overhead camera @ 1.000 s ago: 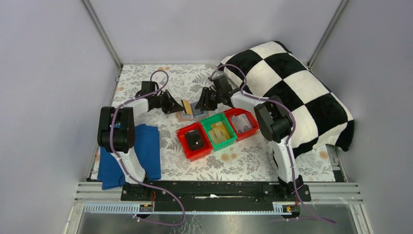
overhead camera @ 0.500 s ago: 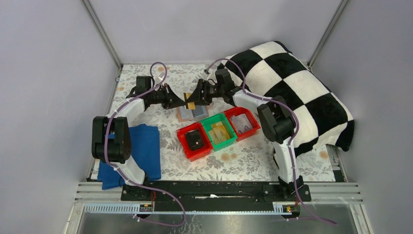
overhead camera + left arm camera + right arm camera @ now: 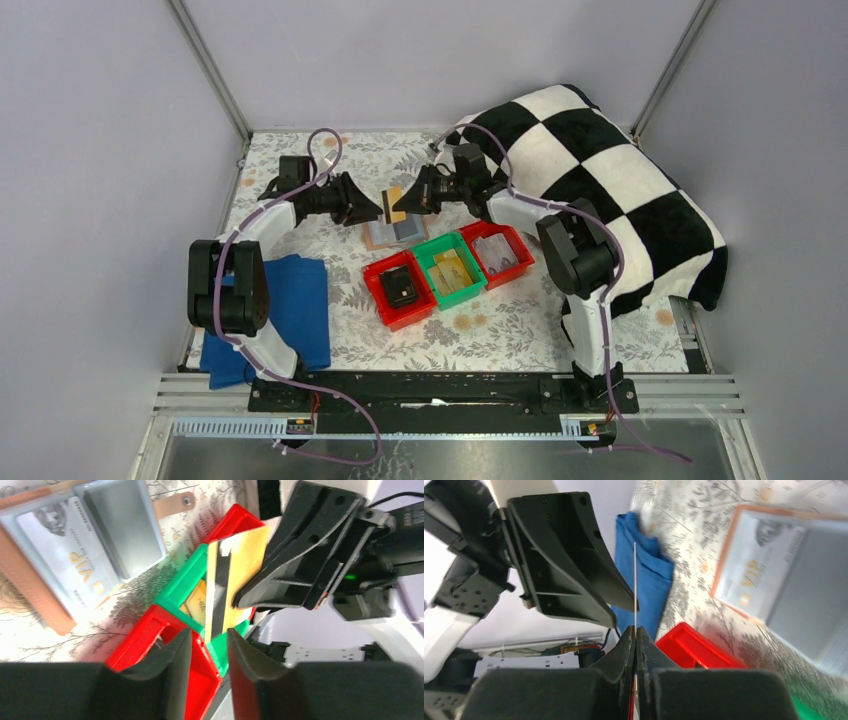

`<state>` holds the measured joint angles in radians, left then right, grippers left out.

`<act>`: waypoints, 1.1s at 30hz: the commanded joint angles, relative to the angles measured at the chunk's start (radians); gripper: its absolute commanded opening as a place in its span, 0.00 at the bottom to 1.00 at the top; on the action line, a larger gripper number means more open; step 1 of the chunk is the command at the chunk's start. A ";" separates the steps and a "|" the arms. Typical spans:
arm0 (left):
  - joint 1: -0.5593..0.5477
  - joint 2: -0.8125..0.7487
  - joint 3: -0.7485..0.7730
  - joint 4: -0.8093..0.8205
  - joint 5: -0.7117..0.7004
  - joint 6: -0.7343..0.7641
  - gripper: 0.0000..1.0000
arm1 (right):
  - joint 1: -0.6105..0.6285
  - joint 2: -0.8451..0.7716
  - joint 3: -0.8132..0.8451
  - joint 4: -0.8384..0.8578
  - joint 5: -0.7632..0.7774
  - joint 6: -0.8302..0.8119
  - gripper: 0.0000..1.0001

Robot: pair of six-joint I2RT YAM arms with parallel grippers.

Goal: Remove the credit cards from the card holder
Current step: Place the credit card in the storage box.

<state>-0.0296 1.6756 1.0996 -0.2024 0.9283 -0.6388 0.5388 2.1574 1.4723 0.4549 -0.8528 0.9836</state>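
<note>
The salmon-pink card holder point(image 3: 385, 238) lies open on the table; it also shows in the left wrist view point(image 3: 30, 587) and the right wrist view point(image 3: 724, 575). A pale grey VIP card point(image 3: 70, 562) sits in one of its slots, also seen in the right wrist view point(image 3: 754, 575). My right gripper point(image 3: 408, 203) is shut on a yellow card with a black stripe point(image 3: 240, 565), held upright above the holder and edge-on in the right wrist view point(image 3: 635, 580). My left gripper point(image 3: 209, 640) is open, its tips just short of that card.
Three bins stand in front of the holder: a red one point(image 3: 375, 270) with a black item, a green one point(image 3: 437, 245) with yellow cards, and a red one point(image 3: 520, 262) with pale cards. A blue cloth point(image 3: 300, 310) lies left. A checkered cushion point(image 3: 600, 170) fills the right.
The yellow card was at my left gripper's tips a second ago. Both grippers met at it, and now the right gripper holds it while the left jaws stand open.
</note>
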 commanded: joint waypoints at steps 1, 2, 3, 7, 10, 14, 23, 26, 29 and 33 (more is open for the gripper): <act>0.002 -0.056 0.072 -0.088 -0.066 0.058 0.41 | -0.021 -0.197 0.028 -0.463 0.225 -0.346 0.00; 0.002 -0.061 0.074 -0.100 -0.086 0.063 0.43 | -0.020 -0.233 0.037 -0.579 0.293 -0.421 0.00; 0.002 -0.065 0.076 -0.109 -0.101 0.066 0.44 | -0.020 -0.262 0.041 -0.659 0.356 -0.479 0.00; 0.002 -0.068 0.083 -0.116 -0.130 0.060 0.46 | -0.019 -0.372 0.016 -0.888 0.573 -0.620 0.00; 0.000 -0.071 0.086 -0.117 -0.144 0.054 0.47 | 0.000 -0.440 -0.027 -0.988 0.716 -0.688 0.00; 0.000 -0.068 0.086 -0.118 -0.154 0.042 0.49 | 0.036 -0.475 -0.073 -1.061 0.840 -0.723 0.00; 0.000 -0.071 0.082 -0.111 -0.158 0.030 0.50 | 0.109 -0.428 -0.117 -1.037 0.895 -0.728 0.00; -0.001 -0.069 0.083 -0.111 -0.159 0.029 0.50 | 0.122 -0.410 -0.119 -1.035 0.907 -0.734 0.00; -0.003 -0.063 0.084 -0.111 -0.157 0.029 0.50 | 0.140 -0.392 -0.116 -1.053 0.936 -0.741 0.00; -0.014 -0.050 0.086 -0.108 -0.153 0.028 0.50 | 0.184 -0.378 -0.111 -1.081 1.006 -0.732 0.00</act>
<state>-0.0341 1.6447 1.1496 -0.3286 0.7773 -0.6094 0.6739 1.7576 1.3521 -0.5743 0.0551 0.2607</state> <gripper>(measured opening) 0.496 0.014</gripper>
